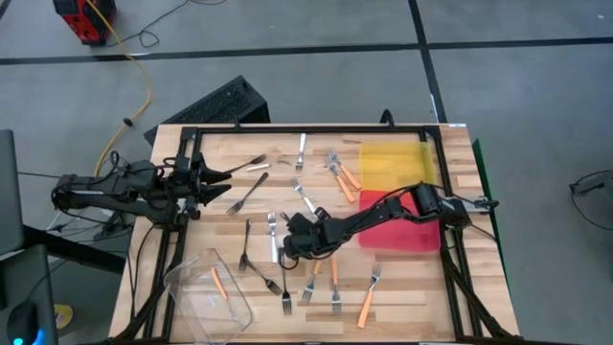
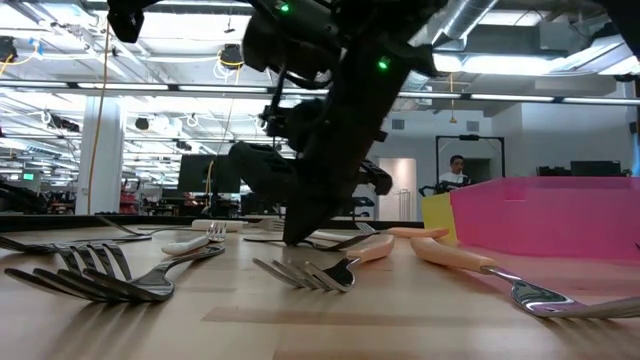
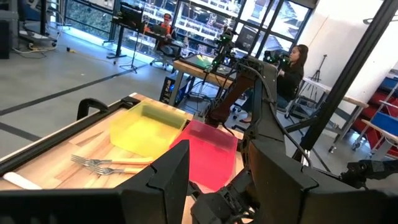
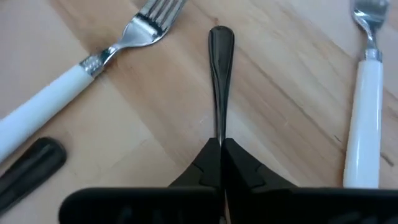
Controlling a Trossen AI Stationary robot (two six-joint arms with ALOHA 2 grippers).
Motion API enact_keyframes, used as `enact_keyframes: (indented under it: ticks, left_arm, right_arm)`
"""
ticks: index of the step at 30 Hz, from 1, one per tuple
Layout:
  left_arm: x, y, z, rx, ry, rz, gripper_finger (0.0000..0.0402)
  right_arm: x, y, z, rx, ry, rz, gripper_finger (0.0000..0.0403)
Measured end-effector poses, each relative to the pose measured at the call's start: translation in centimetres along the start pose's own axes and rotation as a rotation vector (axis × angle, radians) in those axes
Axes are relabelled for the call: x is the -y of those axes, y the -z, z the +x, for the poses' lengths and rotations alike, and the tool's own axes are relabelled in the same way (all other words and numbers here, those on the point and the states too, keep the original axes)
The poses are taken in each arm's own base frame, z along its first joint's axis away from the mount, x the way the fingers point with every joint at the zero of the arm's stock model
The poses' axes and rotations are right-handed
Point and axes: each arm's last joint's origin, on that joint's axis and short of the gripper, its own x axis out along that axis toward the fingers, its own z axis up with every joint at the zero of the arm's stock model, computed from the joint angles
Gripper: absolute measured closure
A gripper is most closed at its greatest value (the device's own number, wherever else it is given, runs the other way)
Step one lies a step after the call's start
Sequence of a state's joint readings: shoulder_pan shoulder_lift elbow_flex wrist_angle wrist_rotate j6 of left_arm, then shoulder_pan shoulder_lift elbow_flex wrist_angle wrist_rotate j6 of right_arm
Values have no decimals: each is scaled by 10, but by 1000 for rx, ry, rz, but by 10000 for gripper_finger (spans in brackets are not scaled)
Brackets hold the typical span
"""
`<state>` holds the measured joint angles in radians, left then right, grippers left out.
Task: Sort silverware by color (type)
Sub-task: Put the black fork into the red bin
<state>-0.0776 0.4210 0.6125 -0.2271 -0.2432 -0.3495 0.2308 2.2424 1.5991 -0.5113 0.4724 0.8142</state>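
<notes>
Forks lie scattered over the wooden table [image 1: 402,297]: orange-handled ones [image 1: 340,177], white-handled ones [image 1: 301,149] and dark ones [image 1: 251,192]. My right gripper [image 4: 221,146] is down at the table's middle [image 1: 287,247], shut on a slim dark fork [image 4: 220,74]. A white-handled fork lies on each side of that fork [image 4: 56,99] [image 4: 364,106]. My left gripper [image 1: 225,182] hovers over the far left of the table, open and with nothing in it. My right gripper pinches the dark fork's slim shaft [image 4: 220,127] between its two fingertips. The fingers slant down from the table's right and lie along the fork. Its rounded handle end [image 4: 220,37] points away from them, low over the wood; whether it rests there I cannot tell.
A yellow tray [image 1: 393,165] and a red tray [image 1: 407,235] lie at the right, under the right arm. A clear tub [image 1: 206,292] with an orange-handled fork [image 1: 218,283] in it stands at the near left. A black frame [image 1: 306,129] rims the table.
</notes>
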Motion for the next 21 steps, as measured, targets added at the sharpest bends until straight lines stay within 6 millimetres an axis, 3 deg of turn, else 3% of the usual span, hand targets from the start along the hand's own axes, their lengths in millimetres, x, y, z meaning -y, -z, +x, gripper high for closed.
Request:
enact_keyframes:
  ticks: [9,21]
  left_arm:
    - [0,0,0,0,-1,8,250]
    - [0,0,0,0,0,8,250]
  right_arm:
    - [-7,-26,-15,2,-51,-83,381]
    - [-4,-24,-18,-40,-43,-180,382]
